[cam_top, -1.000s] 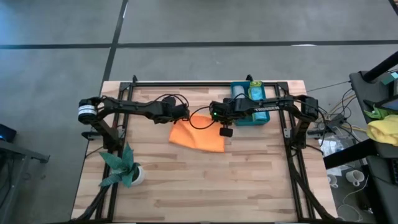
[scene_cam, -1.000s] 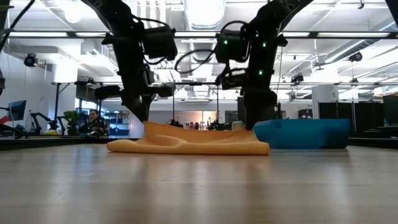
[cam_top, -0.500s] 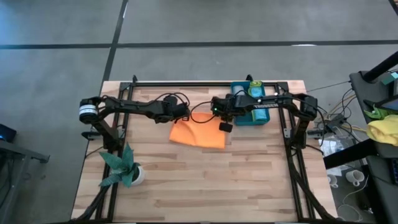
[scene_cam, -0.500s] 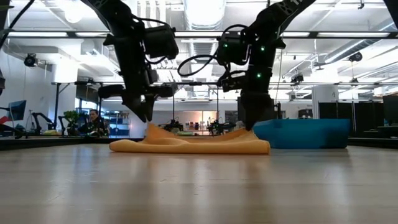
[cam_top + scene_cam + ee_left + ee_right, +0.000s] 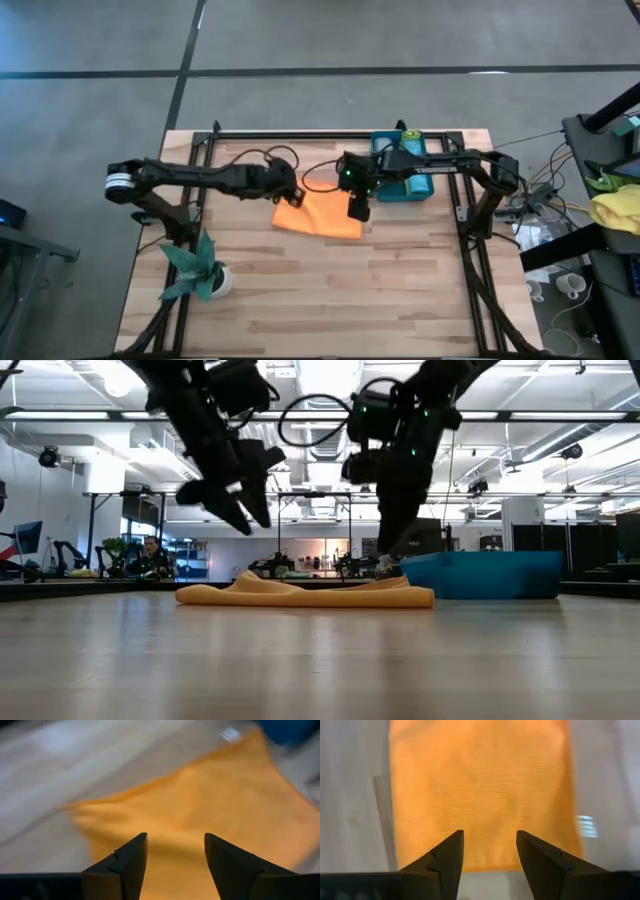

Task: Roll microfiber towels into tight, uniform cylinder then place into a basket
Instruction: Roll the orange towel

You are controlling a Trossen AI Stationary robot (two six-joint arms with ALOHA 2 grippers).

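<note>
Orange towel (image 5: 322, 213) flat on bench (image 5: 330, 290), just beside basket (image 5: 400, 170). Left end effector (image 5: 240, 510) and right end effector (image 5: 385, 565) above towel, parted, empty.

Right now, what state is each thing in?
Orange towel: lying on the table, unrolled, slightly rumpled, held by neither gripper.
Basket: on the table beside the towel, rolled towels inside.
Left gripper: open, empty, raised above the towel.
Right gripper: open, empty, above the towel.
Plant: upright at the table's near left.
</note>
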